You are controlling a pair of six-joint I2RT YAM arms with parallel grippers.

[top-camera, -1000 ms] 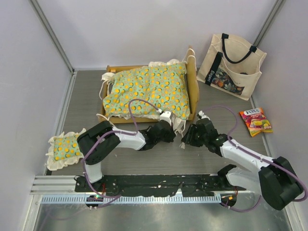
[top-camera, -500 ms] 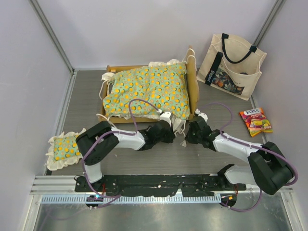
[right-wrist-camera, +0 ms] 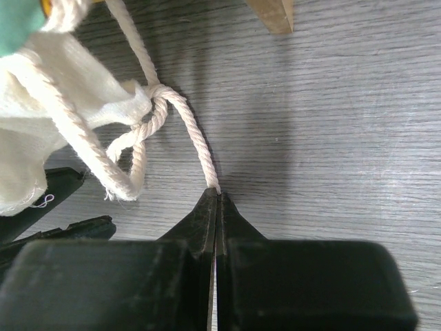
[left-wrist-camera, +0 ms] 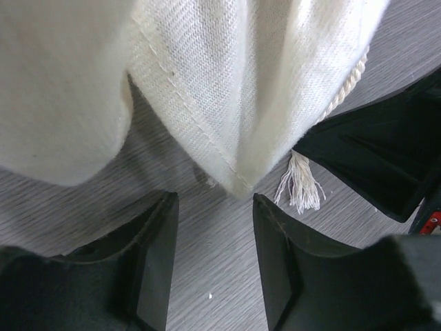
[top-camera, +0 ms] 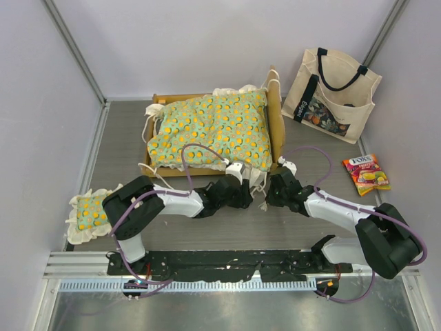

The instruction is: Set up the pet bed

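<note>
So the pet bed (top-camera: 278, 131) is sitting in the upper middle of the top view, with its curved wooden headboard facing the right side of the frame. The green orange-print mattress cushion (top-camera: 210, 127) is lying on the frame and covering most of it, and its cream ruffle is spilling over the edges.

Both arms are reaching in toward the bed's lower right corner and almost meeting there. The left gripper (top-camera: 247, 187) is sitting with its jaws about half apart and isn't holding anything. In the left wrist view the ruffle (left-wrist-camera: 227, 89) is hanging just above the gap between the fingers (left-wrist-camera: 155, 234), with a frayed cord end dangling beside it.

The right gripper (right-wrist-camera: 215, 196) is pinching the tie cord (right-wrist-camera: 196, 145) between fully closed jaws. The cord is running up and to the left, to a knot at the cushion's corner.

Other stuff on the worktop (top-camera: 207, 227):
- The small matching pillow (top-camera: 93, 212) is lying at the left.
- A cream tote bag (top-camera: 331, 86) is leaning against the wall at the upper right.
- A candy packet (top-camera: 366, 174) is lying at the right, below the tote bag.
</note>
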